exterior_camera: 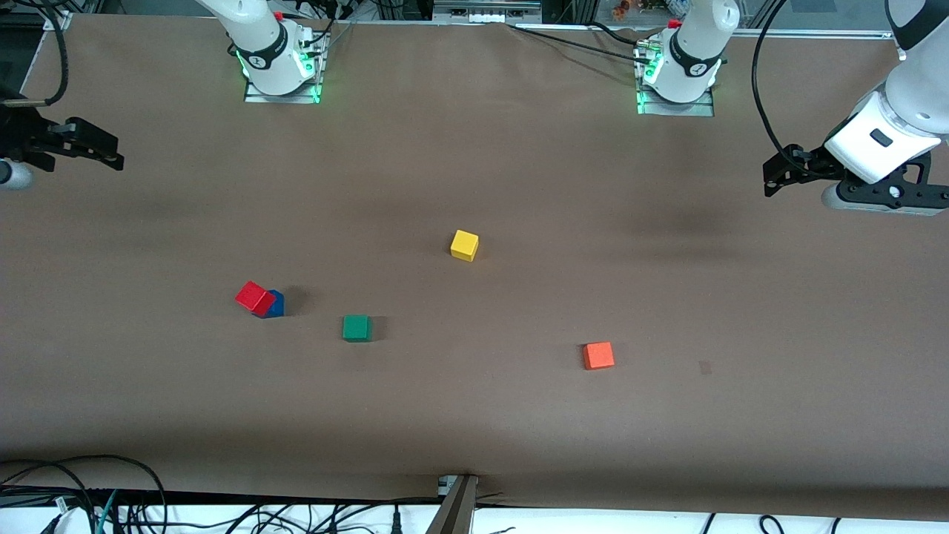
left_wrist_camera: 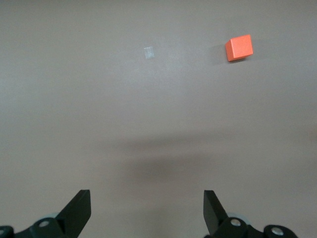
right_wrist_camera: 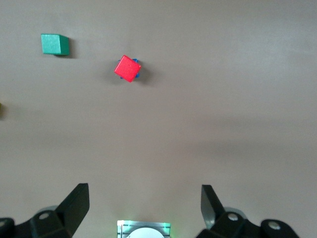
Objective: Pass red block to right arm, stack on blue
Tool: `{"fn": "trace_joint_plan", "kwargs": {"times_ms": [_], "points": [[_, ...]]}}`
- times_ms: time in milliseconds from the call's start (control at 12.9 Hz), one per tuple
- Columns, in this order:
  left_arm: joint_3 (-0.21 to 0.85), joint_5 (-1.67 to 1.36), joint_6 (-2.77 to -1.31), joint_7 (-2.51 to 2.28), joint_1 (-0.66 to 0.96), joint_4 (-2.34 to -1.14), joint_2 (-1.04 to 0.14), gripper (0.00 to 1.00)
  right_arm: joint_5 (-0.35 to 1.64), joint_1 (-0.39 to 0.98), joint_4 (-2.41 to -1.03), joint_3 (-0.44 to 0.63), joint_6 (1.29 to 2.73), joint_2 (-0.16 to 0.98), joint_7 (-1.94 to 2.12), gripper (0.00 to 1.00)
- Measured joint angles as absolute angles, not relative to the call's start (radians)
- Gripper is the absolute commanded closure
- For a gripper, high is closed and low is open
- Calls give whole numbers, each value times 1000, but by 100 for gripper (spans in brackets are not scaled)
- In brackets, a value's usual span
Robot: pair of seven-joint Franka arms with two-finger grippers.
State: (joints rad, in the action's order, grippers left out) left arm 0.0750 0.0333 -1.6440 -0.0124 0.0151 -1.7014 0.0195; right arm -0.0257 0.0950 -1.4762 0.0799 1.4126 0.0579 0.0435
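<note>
on the brown bench (exterior_camera: 474, 415) the orange cube (exterior_camera: 598, 355) lies nearest the front camera, then the green cube (exterior_camera: 356, 327). the red block (exterior_camera: 255, 297) sits skewed on the blue cube (exterior_camera: 275, 304); the yellow cube (exterior_camera: 464, 245) lies farther. the left tool (exterior_camera: 778, 172) and right tool (exterior_camera: 96, 144) hang over the bench ends, fingers apart, holding nothing.

The brown table (exterior_camera: 519, 430) carries blue (exterior_camera: 275, 305), green (exterior_camera: 356, 328), yellow (exterior_camera: 464, 245) and orange (exterior_camera: 598, 355) cubes.

Robotics lab, two white arms bolted to metal base plates (exterior_camera: 282, 93) glowing green, brown-covered table (exterior_camera: 519, 430) — loose cables (exterior_camera: 81, 497) along its edge, aluminium framing, small coloured test cubes scattered about — no home comforts
</note>
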Motion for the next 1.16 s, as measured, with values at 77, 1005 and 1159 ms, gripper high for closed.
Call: {"fn": "trace_joint_plan", "kwargs": {"times_ms": [77,1005,1159], "points": [[75,33,-1644,-12,15,-1701,19,0,-27,95,-1478,73,1408,58,43,0],[75,33,-1644,-12,15,-1701,19,0,-31,88,-1480,70,1407,83,44,0],[75,33,-1644,-12,15,-1701,19,0,-31,88,-1480,70,1407,83,44,0]]}}
